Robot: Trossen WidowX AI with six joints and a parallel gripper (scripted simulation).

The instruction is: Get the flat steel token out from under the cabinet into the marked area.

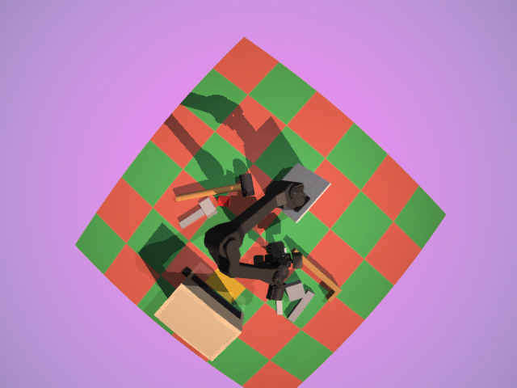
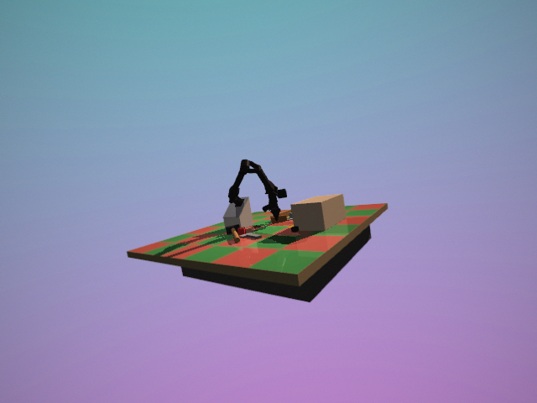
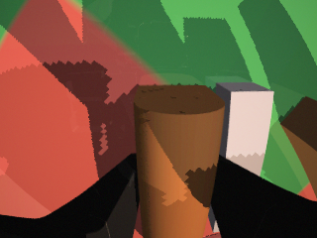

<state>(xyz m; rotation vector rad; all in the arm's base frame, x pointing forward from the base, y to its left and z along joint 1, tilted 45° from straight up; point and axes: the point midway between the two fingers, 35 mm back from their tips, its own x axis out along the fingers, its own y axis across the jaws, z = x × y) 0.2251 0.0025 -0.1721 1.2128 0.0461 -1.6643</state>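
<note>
My gripper (image 3: 172,162) (image 2: 276,217) points down, away from the cabinet, and is shut on a wooden cylinder (image 3: 170,139); the arm hides this cylinder in the top view. The tan cabinet (image 1: 198,321) (image 2: 308,217) stands at the lower left in the top view, with a dark slotted strip (image 1: 215,294) along its front. The yellow marked area (image 1: 227,285) lies in front of it, partly under the forearm in that view. I cannot make out the steel token in any view.
A mallet (image 1: 208,192) and a grey T-shaped piece (image 1: 195,213) lie beyond the forearm, with a small red object (image 1: 224,200) beside them. An L-shaped wooden bar (image 1: 317,272) and grey pieces (image 1: 294,291) (image 1: 300,306) lie near the gripper. A pale block (image 3: 250,121) (image 1: 279,307) is close beside it.
</note>
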